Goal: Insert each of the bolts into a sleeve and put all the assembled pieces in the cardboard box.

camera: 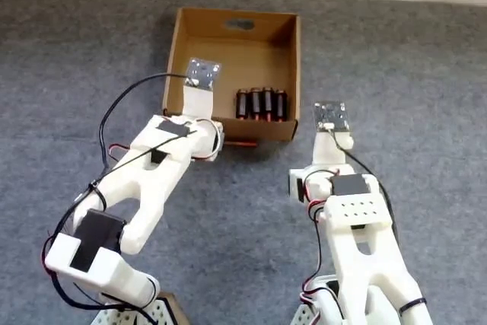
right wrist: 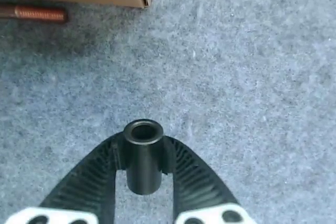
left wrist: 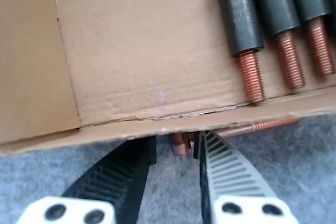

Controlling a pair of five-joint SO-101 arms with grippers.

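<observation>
Fingers [right wrist: 89,182] of R gripper [right wrist: 144,146]: clenched on black sleeve [right wrist: 143,171], one ribbed pad per side. Sleeve upright btwn pads, open bore facing wrist cam. Held over grey carpet [right wrist: 252,77], near front-right corner of cardboard box [camera: 176,58], outside it, apart from the wall.

Fingers [left wrist: 126,177] of L gripper [left wrist: 177,142]: released, parted w/ narrow gap; one black, one white. Tips low, just at outer face of box front wall, toward its left part.

Copper bolt [left wrist: 262,125]: flat on carpet, outside box, lying along foot of front wall. Head end in gap btwn L fingertips, w/ space showing on both sides, not pinched. Threaded shaft running off along wall toward R arm's side. From R wrist cam: threaded tip of same bolt on carpet beside box corner, well apart from sleeve.

Inside box: four assembled pieces [camera: 261,104], each a copper bolt through a dark sleeve. Side by side in a row, touching or nearly so, in right half of box floor. Threaded ends toward front wall, heads toward box middle.

High view: L arm angled in from lower left, wrist above front-left wall. R arm straight up from lower right, wrist just right of box front.
</observation>
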